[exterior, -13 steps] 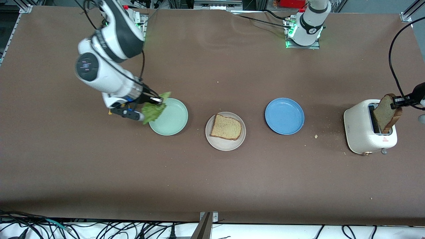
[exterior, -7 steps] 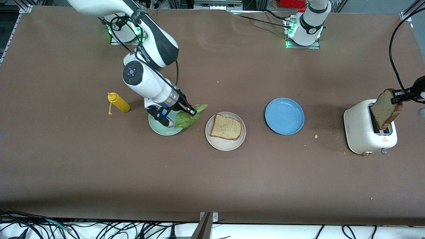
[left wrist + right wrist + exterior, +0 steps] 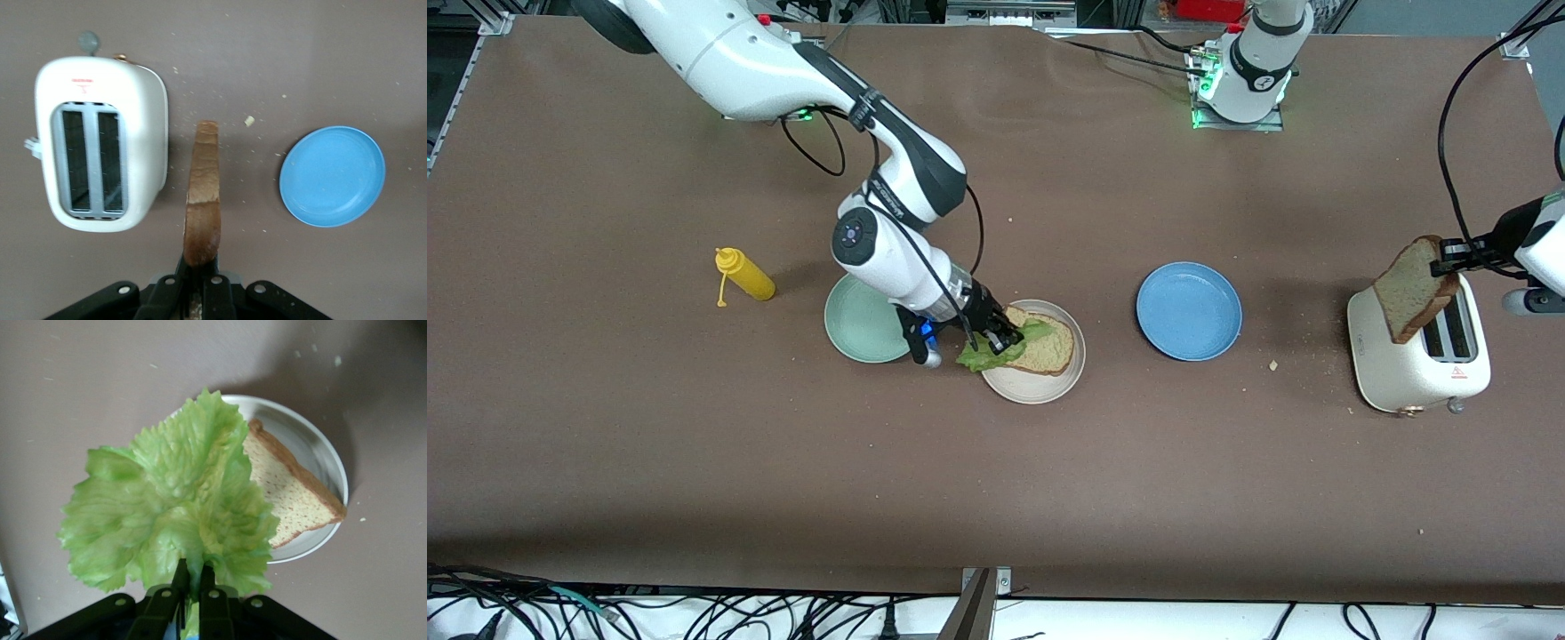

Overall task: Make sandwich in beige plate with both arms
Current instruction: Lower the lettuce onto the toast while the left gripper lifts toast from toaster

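Two arms, front view: right gripper [image 3: 996,339] pinches lettuce leaf [image 3: 1000,348] over beige plate [image 3: 1032,386] holding bread slice [image 3: 1049,348].
Left wrist view: left gripper [image 3: 197,285] clamps toast slice [image 3: 202,200], edge-on, beside toaster [image 3: 140,127]; blue plate [image 3: 332,177] near.
Right wrist view: lettuce hangs over plate's rim.

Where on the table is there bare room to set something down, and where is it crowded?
Bare patches: the wide strip of table nearer the front camera than the plates, and the gap between the blue plate and the toaster. Crowded: the beige plate, where the right pincer holds lettuce over the bread slice, beside the green plate.
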Action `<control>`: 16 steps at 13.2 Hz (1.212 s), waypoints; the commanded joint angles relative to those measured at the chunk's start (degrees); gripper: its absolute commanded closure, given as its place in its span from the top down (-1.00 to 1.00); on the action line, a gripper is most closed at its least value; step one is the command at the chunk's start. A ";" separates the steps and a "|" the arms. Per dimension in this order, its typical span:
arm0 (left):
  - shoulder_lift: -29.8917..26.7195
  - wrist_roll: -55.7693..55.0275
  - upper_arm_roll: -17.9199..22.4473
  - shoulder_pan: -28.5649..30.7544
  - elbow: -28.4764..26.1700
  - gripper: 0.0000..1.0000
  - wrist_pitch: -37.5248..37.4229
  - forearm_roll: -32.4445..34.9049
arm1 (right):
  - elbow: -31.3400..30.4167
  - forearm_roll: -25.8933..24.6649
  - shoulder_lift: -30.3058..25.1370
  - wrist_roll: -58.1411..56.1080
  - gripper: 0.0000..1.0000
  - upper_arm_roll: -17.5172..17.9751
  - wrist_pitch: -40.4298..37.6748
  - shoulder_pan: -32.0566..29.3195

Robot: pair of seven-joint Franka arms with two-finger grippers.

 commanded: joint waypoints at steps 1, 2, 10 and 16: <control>1.12 0.55 -0.53 -0.40 0.24 -1.00 -2.69 -3.98 | 4.12 -0.22 4.67 6.49 -1.00 1.71 1.50 1.91; 1.21 0.55 -0.71 -1.09 0.15 -1.00 -3.04 -4.68 | 4.73 -0.39 6.17 8.86 -1.00 2.68 2.38 2.52; 5.95 0.64 -0.97 -8.04 0.24 -1.00 -6.83 -12.07 | 4.74 -11.72 7.24 12.48 -1.00 3.31 -4.52 3.14; 11.48 0.73 -1.15 -11.38 0.32 -1.00 -6.91 -22.61 | 4.56 -11.82 7.50 11.87 -1.00 2.70 -5.79 2.87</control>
